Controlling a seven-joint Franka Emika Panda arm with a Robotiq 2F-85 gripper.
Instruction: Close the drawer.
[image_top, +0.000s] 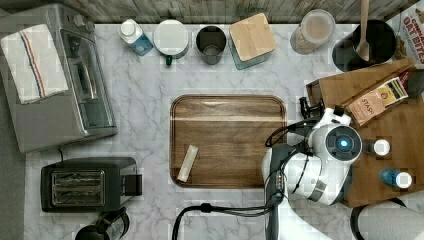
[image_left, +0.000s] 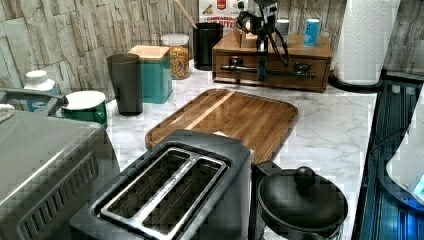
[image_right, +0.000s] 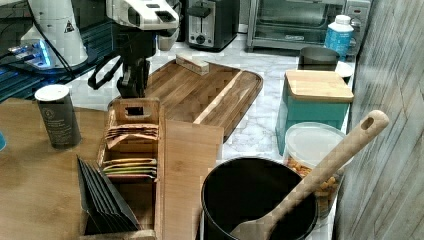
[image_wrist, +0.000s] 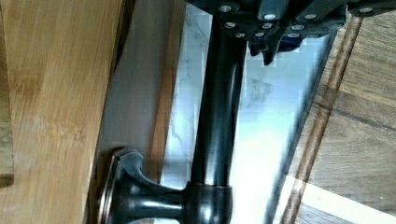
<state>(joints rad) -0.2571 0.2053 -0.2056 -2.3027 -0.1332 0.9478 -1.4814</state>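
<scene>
In the left view, the gripper (image_left: 262, 60) is hanging at the dark handle bar (image_left: 270, 71) on the drawer (image_left: 272, 70) front, masking its middle; whether its fingers are gripping is impossible to tell. A serving tray (image_left: 235, 117) is lying just before it.

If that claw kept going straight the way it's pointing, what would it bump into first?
Most likely the marble countertop: the claw points downward at the drawer front's dark bar handle, with counter just below. Exact depth is unclear.

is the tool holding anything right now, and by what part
The tool is at the drawer front, around its dark bar handle near the middle of the bar. Whether it is clamped shut on the bar cannot be told.
</scene>
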